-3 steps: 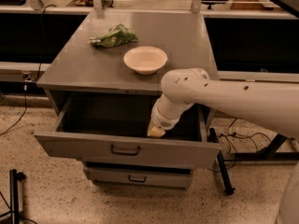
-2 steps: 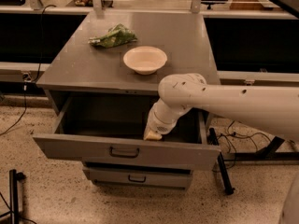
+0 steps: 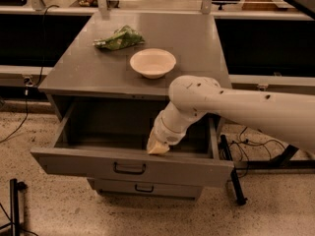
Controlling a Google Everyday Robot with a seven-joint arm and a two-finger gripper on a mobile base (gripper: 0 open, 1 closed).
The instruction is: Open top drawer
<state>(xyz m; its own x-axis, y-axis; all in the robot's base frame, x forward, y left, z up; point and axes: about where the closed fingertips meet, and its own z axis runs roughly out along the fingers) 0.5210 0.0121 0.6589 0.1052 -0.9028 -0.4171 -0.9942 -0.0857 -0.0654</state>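
Note:
The top drawer (image 3: pixel 98 166) of the grey metal cabinet stands pulled well out, its plain grey inside showing and a small black bar handle (image 3: pixel 130 168) centred on its front. My white arm comes in from the right and bends down into the drawer. My gripper (image 3: pixel 158 147) reaches down just behind the drawer front, right of the handle; its tip rests at the front's inner top edge.
On the cabinet top (image 3: pixel 197 53) sit a white bowl (image 3: pixel 152 63) and a green bag (image 3: pixel 119 38). A narrower drawer (image 3: pixel 142 187) shows below, shut. A black stand (image 3: pixel 15 200) is at lower left and cables (image 3: pixel 251 141) lie on the floor at right.
The drawer has slid a little further out toward the camera, and my gripper has moved slightly left and forward with it.

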